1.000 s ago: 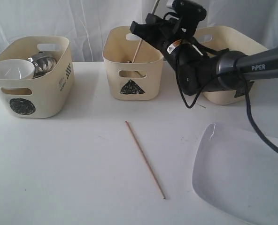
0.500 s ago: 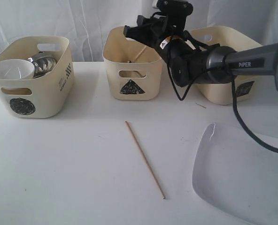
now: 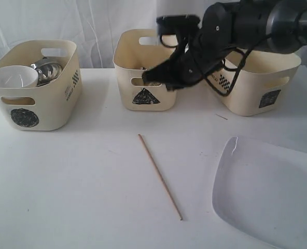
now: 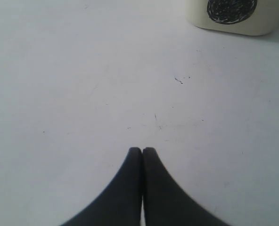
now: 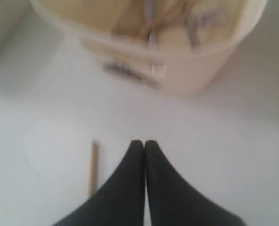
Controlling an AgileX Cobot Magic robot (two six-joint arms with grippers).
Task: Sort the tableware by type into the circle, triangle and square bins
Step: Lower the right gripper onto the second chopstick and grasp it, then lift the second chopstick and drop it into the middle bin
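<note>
One tan chopstick [image 3: 159,177] lies on the white table in front of the triangle bin [image 3: 143,101]. My right gripper [image 3: 150,77] hovers before that bin, blurred by motion. In the right wrist view it [image 5: 144,143] is shut and empty, with the chopstick [image 5: 94,168] just beside its tips and the triangle bin [image 5: 186,70] beyond, holding blurred cutlery. The circle bin [image 3: 34,104] holds a white bowl [image 3: 12,77] and steel ware [image 3: 49,70]. A large white plate [image 3: 270,192] lies at the front right. My left gripper [image 4: 142,150] is shut and empty over bare table near the circle bin [image 4: 231,19].
The square bin [image 3: 262,83] stands at the back right, partly behind my right arm [image 3: 236,26]. White curtains hang behind the three bins. Bare table spreads on the left between the circle bin and the chopstick.
My right gripper let a chopstick go into the triangle bin, shut again, and swung down from above the bin to in front of it. The left gripper stayed shut.
</note>
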